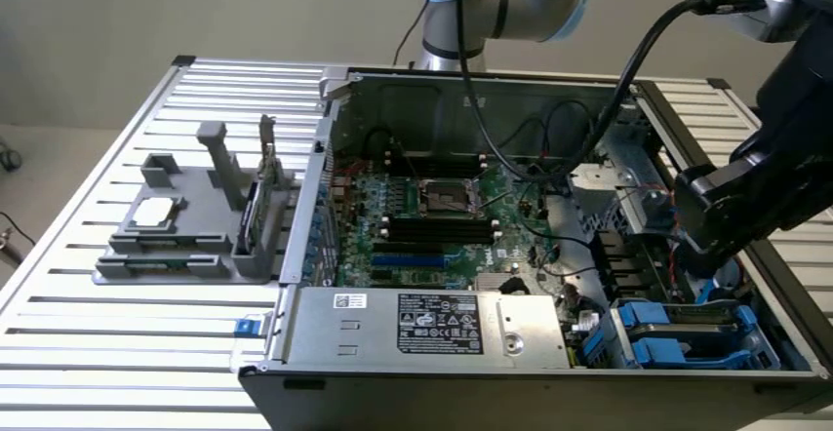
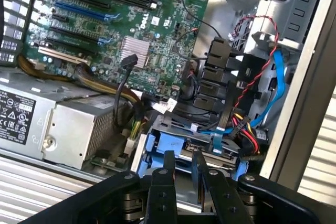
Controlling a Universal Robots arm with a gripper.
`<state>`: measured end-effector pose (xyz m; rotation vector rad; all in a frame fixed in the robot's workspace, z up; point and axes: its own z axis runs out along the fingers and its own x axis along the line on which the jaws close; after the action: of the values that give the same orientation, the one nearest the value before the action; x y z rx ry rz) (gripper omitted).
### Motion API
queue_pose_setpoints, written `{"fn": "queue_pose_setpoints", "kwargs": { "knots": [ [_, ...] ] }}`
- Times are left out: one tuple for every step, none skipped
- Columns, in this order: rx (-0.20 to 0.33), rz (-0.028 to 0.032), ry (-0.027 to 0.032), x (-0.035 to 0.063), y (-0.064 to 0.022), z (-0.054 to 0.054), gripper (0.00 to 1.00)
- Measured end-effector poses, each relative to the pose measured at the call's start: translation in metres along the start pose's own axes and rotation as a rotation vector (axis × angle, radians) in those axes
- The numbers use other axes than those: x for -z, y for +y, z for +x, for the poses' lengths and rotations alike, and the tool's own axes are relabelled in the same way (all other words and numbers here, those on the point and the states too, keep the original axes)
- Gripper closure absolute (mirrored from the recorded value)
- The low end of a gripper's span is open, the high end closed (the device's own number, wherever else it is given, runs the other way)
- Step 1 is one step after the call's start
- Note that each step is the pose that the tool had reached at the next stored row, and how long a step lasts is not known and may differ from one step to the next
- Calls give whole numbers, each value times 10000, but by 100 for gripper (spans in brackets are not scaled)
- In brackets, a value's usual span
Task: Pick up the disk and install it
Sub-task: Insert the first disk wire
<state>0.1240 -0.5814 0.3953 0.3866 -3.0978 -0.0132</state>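
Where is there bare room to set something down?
Bare table slats between the grey fixture and the near edge, and between it and the far edge. Crowded: the case's drive corner, with cables, the disk and the end effector.

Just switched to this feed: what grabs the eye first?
The open case with its green motherboard sits mid-table, a silver labelled box along its near edge. In the case's corner at the exterior view's right, the black gripper is poised over the blue-framed disk, beside red and blue cables.
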Motion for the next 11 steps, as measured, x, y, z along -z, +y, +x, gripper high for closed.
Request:
{"fn": "queue_pose_setpoints", "kwargs": {
  "knots": [
    [-172,-2,-2,-1,0,1,73],
    [-340,-5,-3,-2,0,1,73],
    [-502,-8,-5,-3,0,1,73],
    [-648,-11,-7,-4,0,1,73],
    [-774,-15,-9,-5,0,0,73],
    [-872,-18,-10,-5,0,-3,73],
    [-939,-20,-10,-5,-3,-11,73],
    [-982,-20,-11,-5,-7,-24,73],
    [-1013,-18,-11,-4,-10,-41,73],
    [-1037,-16,-11,-3,-15,-62,73],
    [-1058,-15,-11,-3,-21,-83,73]
  ]
}}
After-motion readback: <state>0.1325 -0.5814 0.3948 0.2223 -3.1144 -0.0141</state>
